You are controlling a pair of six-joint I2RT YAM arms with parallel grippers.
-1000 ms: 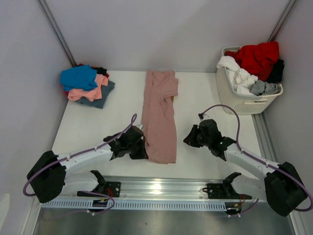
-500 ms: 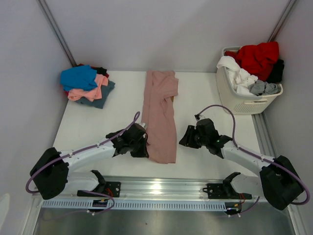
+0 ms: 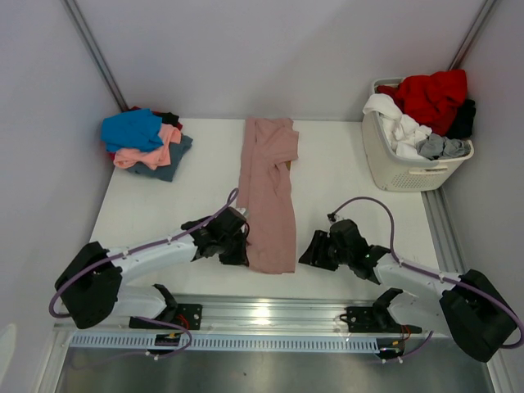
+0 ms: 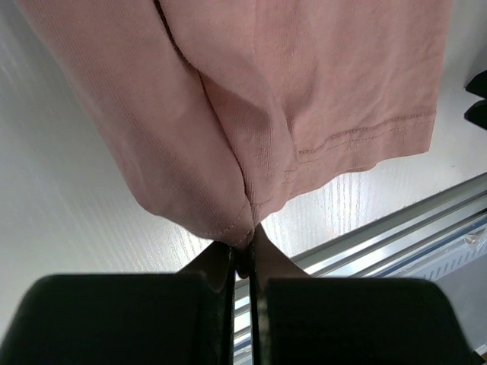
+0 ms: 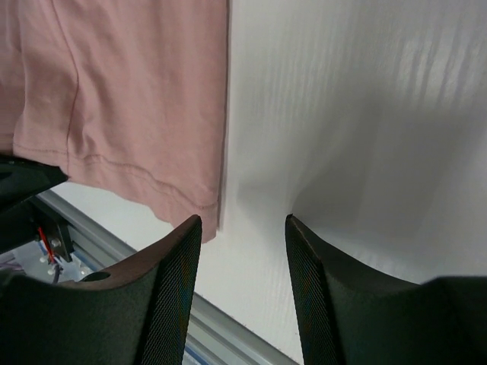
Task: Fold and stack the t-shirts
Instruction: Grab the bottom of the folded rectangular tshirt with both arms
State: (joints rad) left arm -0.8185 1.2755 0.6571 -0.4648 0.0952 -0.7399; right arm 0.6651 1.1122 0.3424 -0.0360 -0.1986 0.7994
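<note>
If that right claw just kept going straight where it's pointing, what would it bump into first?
Probably the bare table, just beside the near corner of the pink shirt. The open right claw aims at that edge, so it might catch the hem; depth is unclear.

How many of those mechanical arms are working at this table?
2. The left arm reaches the dusty-pink t-shirt's near-left corner, left pincer shut on its hem. The right arm lies right of that shirt, right pincer open over the table.
</note>
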